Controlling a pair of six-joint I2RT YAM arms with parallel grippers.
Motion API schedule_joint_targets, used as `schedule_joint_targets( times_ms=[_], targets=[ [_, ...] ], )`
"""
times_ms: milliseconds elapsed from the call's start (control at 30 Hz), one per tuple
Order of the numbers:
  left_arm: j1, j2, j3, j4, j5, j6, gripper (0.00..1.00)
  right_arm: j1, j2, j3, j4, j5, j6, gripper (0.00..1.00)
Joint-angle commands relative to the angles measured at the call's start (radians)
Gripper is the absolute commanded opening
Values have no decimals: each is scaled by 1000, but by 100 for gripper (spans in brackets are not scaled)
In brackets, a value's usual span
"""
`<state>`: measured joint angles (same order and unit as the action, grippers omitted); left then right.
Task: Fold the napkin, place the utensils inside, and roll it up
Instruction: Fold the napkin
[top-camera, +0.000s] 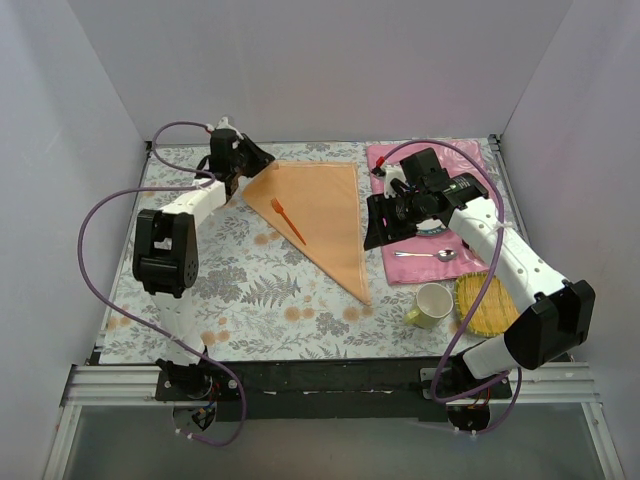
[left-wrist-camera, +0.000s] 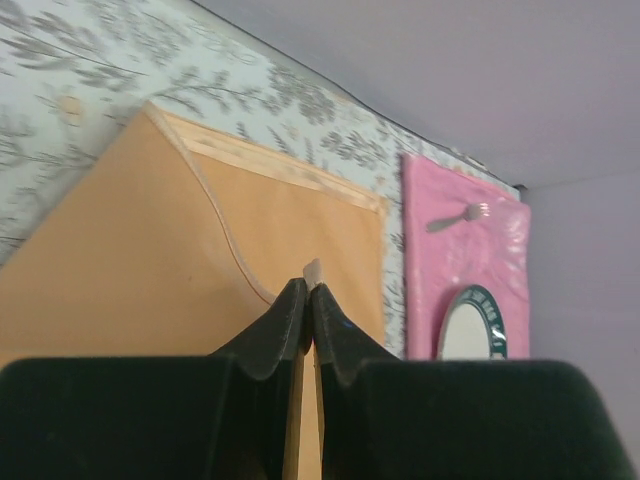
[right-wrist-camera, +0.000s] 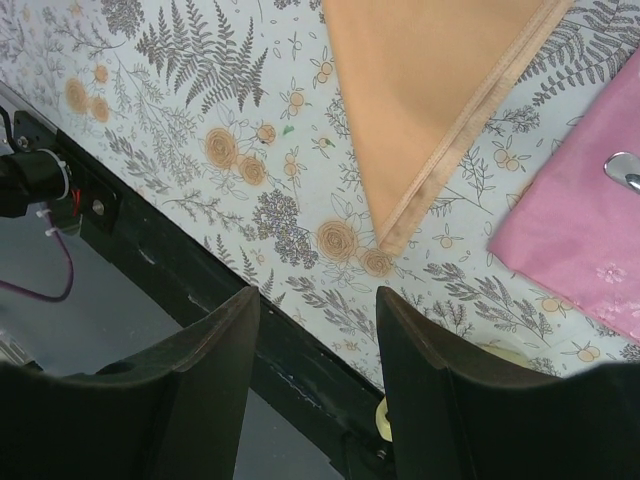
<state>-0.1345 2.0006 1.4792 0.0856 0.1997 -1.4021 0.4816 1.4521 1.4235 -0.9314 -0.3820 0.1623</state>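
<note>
Peach-orange napkin (top-camera: 315, 215) lies folded in a triangle on the floral tabletop (top-camera: 250, 300). My left tool (left-wrist-camera: 308, 295) is pinched closed on its left corner, holding it up in the air. My right tool (right-wrist-camera: 315, 300) hangs partly open and empty above the near tip. The spoon (top-camera: 430, 255) and fork (left-wrist-camera: 460, 215) wait on the pink placemat (top-camera: 400, 268). Plain pale walls.
</note>
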Motion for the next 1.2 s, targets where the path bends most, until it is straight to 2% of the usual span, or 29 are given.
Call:
schedule_joint_targets(
  times_ms=[0,300,667,967,1167],
  targets=[
    [-43,-109,-88,16,-34,-35,3,-6,-7,-24,55,-37,13,58],
    [-118,-187,-207,28,-43,-113,3,-8,91,12,138,-106,60,58],
    [-185,-256,-316,22,-57,-178,3,-15,128,-63,262,-158,121,58],
    [-232,-303,-399,22,-59,-238,3,-37,116,-106,273,-175,125,58],
    [-263,-280,-396,16,-48,-264,4,-57,116,-117,269,-187,109,58]
  ],
)
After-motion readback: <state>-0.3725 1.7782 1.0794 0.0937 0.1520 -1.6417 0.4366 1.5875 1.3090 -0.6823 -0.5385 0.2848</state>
